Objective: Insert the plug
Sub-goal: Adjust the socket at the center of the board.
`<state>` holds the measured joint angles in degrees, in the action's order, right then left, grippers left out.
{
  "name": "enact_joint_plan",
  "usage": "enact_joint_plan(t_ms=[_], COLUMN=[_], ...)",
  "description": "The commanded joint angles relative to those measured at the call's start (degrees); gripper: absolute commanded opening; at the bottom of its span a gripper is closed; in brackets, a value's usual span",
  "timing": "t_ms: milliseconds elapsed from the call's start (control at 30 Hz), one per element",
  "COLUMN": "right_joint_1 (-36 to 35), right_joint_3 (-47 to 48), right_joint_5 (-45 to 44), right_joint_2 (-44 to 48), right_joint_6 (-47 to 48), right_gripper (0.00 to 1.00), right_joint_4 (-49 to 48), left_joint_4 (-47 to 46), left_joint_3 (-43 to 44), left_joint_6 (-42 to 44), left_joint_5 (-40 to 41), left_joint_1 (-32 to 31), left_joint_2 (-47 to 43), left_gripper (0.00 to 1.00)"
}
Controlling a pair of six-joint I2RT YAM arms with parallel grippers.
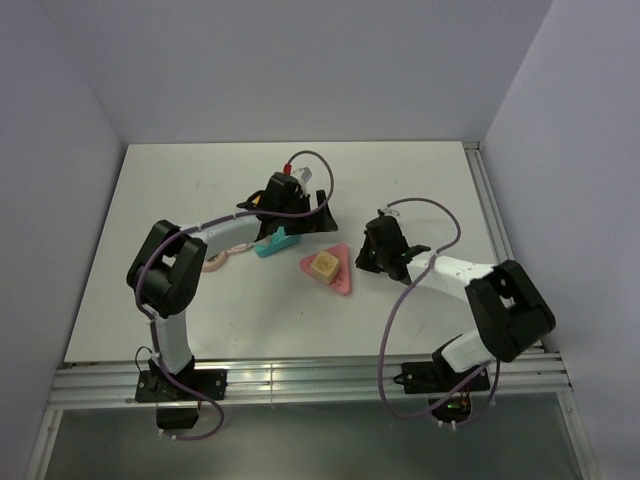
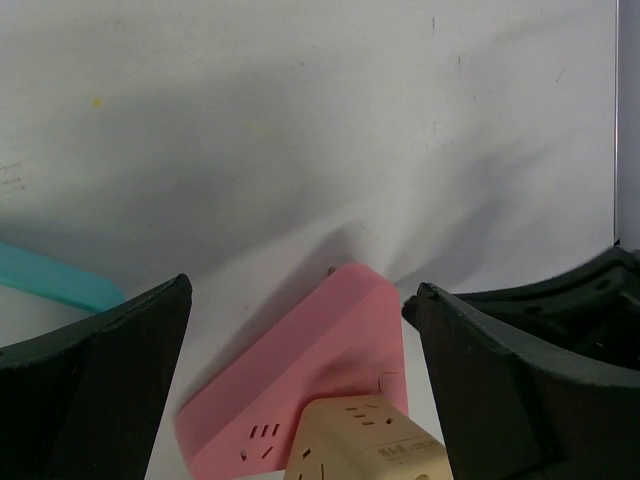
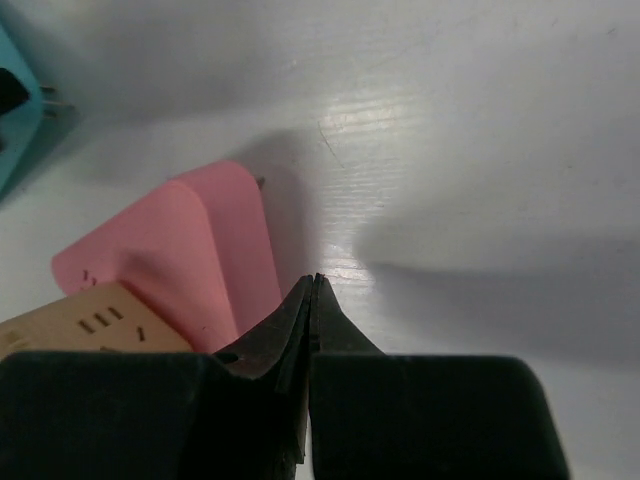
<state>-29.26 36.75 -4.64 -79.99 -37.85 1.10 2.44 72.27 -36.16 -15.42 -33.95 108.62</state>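
The plug [image 1: 275, 243] lies flat on the white counter [image 1: 180, 200], near the middle. It is a small mint-green block. In the right wrist view its short metal prongs are visible, and they point toward the pink block [image 1: 340, 278]. This pink block is a flat triangle with rounded corners and it has socket slots on its top. It lies at about 4 o'clock from the plug, with a little bare counter between them. A beige cube [image 1: 322, 265], which also has slots, sits on top of the pink block.

The left tool [image 1: 303, 222] is at about 1 o'clock from the plug, just beside it. Its fingers [image 2: 110, 380] stand wide apart and there is nothing between them. In the left wrist view the plug is outside the left finger, at about 9 o'clock, and one corner of the pink block with the beige cube shows low between the two fingers. From the top view I cannot tell whether this tool touches the plug.

The right tool [image 3: 315, 285] is at about 3 o'clock from the pink block. Its two fingers are pressed fully together and they hold nothing. The tip is low over the counter, just beside the edge of the pink block. The plug is well apart from this tool, on the far side of the pink block.
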Motion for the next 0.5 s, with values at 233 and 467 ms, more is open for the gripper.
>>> enact_joint_plan(t_ms=[233, 467], right_joint_1=[-0.2, -1.8], right_joint_3=[6.8, 6.9], right_joint_5=[10.6, 17.4], right_joint_2=[-11.8, -12.7], right_joint_6=[-2.9, 1.1], right_gripper=[0.00, 0.01], right_joint_4=[-10.9, -15.1], left_joint_4=[-0.4, -4.4], left_joint_3=[-4.3, -8.7], left_joint_6=[-2.8, -4.4], left_joint_5=[2.1, 1.6], left_joint_1=[0.3, 5.3], left_joint_2=[-4.0, -3.5], left_gripper=[0.99, 1.00])
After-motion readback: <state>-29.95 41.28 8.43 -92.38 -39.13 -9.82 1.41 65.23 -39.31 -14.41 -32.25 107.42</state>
